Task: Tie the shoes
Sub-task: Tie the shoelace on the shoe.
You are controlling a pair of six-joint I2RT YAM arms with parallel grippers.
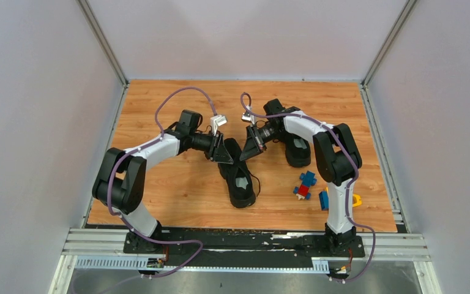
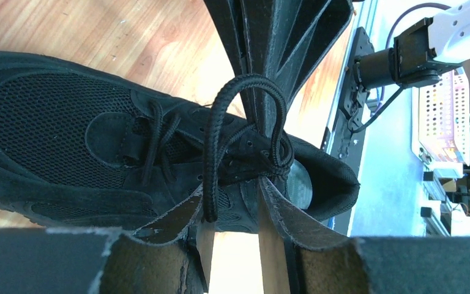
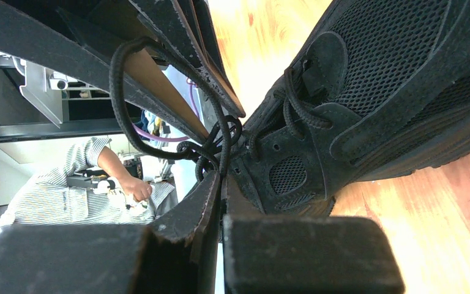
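Note:
Two black shoes lie on the wooden table: one in the middle, the other behind my right arm. Both grippers meet over the middle shoe's laces. My left gripper stands open just above the shoe's tongue, with bare wood showing between its fingers. A lace end hangs against its left finger, and a lace loop arches above, across the right gripper's fingers. My right gripper is shut on a lace strand beside the knot. From there a loop rises.
Small toy blocks lie at the front right: a blue and red one, a blue one and a yellow one by the right arm's base. Grey walls close in the table on three sides.

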